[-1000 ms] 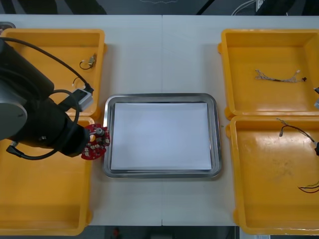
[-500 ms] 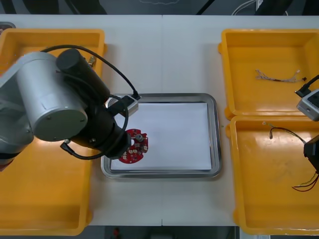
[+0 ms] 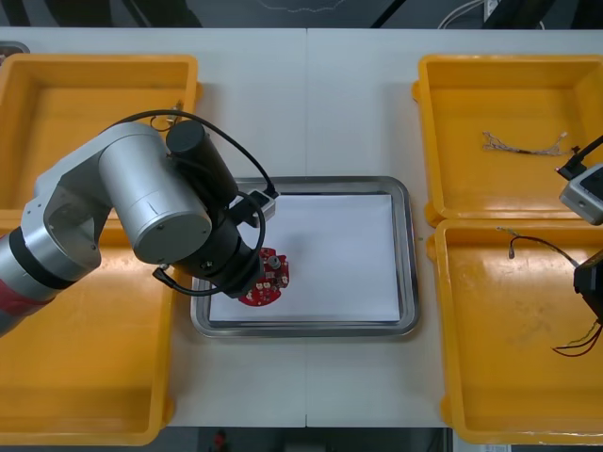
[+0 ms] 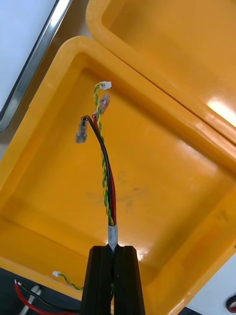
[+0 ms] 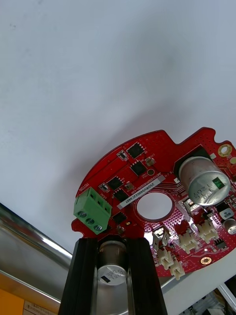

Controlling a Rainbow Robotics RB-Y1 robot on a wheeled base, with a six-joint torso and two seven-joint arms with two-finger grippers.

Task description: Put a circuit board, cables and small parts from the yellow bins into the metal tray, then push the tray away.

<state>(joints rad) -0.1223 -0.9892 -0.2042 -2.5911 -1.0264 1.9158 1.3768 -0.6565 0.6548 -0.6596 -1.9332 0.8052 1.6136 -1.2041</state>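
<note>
I have the left tool [image 5: 112, 244] clamped on a silver cylinder [image 5: 110, 268] at the rim of the round red circuit board [image 5: 157, 197]. The board hangs just beyond its tips, over the matte white inside of the shiny metal tray [image 3: 306, 183]. Placing the board is the step in hand; next, I judge, it needs lowering flat, then release. My right tool [image 4: 116, 251] pinches a bundle of thin cables [image 4: 105, 177], black, red and twisted yellow-green, arching stiffly beyond its tips above the glossy yellow plastic bin [image 4: 167, 162].

Bright even light, soft shadows, glare on yellow bin [image 4: 216, 106]
</note>
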